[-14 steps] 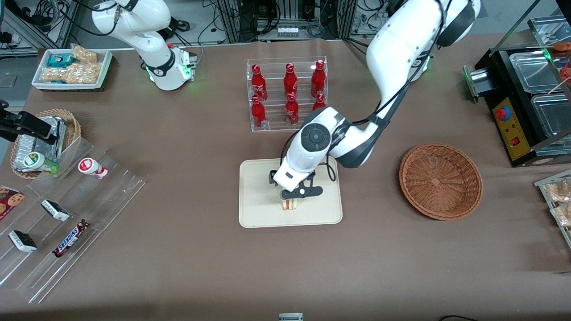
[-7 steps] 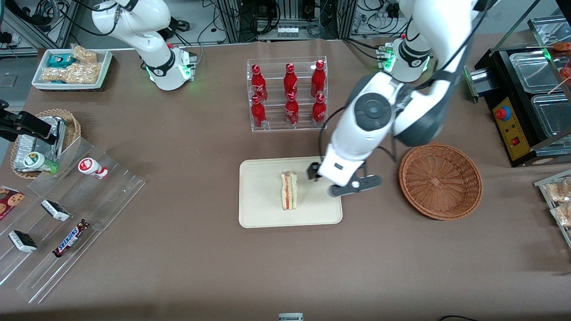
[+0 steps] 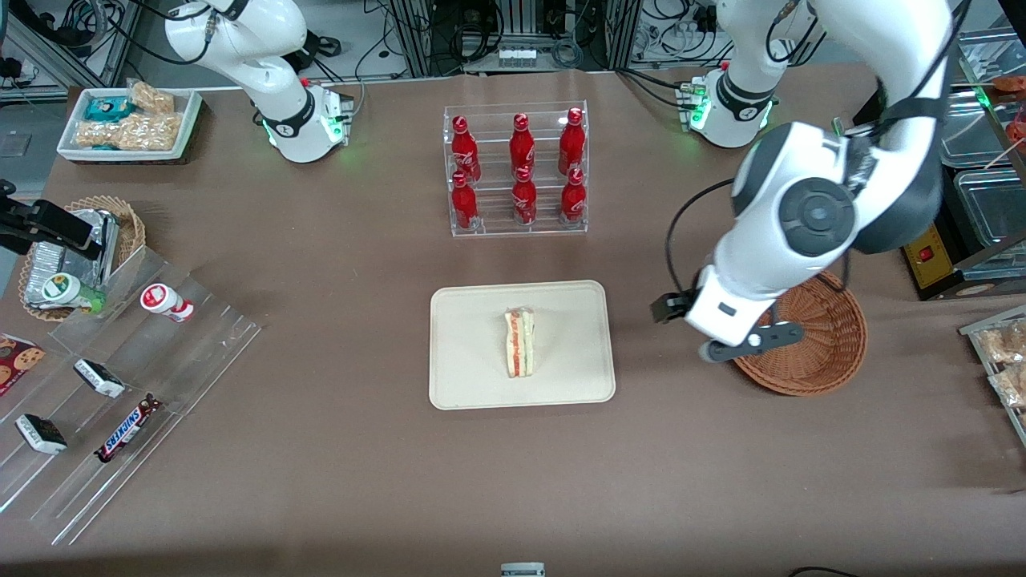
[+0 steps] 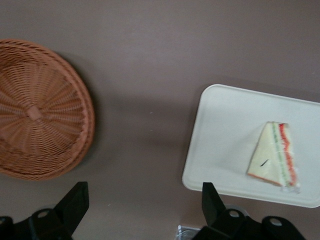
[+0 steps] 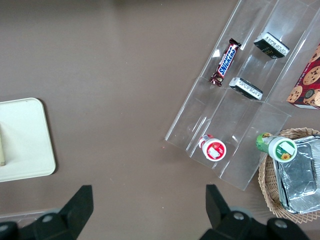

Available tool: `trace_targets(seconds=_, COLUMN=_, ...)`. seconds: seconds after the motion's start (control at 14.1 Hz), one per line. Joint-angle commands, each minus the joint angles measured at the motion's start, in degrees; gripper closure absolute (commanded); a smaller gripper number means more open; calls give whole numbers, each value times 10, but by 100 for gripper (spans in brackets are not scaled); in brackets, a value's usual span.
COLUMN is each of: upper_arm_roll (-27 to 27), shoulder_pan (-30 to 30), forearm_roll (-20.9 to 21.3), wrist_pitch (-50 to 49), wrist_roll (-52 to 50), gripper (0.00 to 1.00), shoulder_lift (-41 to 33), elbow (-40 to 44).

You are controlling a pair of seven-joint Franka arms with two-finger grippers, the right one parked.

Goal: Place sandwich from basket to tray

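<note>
Sandwich (image 3: 519, 343): pale triangular wedge, red and yellowish filling stripes on its edge, clear-wrapped; lies on the tray, well apart from the gripper (image 3: 725, 340), toward the parked arm's end.
Tray (image 3: 465, 377): flat cream rectangle, rounded corners, low rim; holds only the sandwich.
Basket (image 3: 830, 336): round reddish-brown wicker bowl, nothing in it; gripper, fingers spread, above its rim on the tray's side.

White glossy arm shells, dk grey joint caps, black cable loop; gripper (image 3: 733, 340) black, open.
</note>
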Motion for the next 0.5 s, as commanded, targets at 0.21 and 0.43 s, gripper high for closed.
trace_targets(seconds=0.21, upper_arm_roll=-3, shoulder_pan=65, forearm_roll=-4, wrist_pitch=-99, wrist_roll=113, gripper=0, shoulder_lift=-86, elbow=-19)
trace_targets(seconds=0.43, upper_arm_roll=-2, shoulder_pan=97, forearm_roll=-3, wrist_pitch=-152, wrist_roll=170, gripper=0, shoulder_lift=-118, elbow=-14)
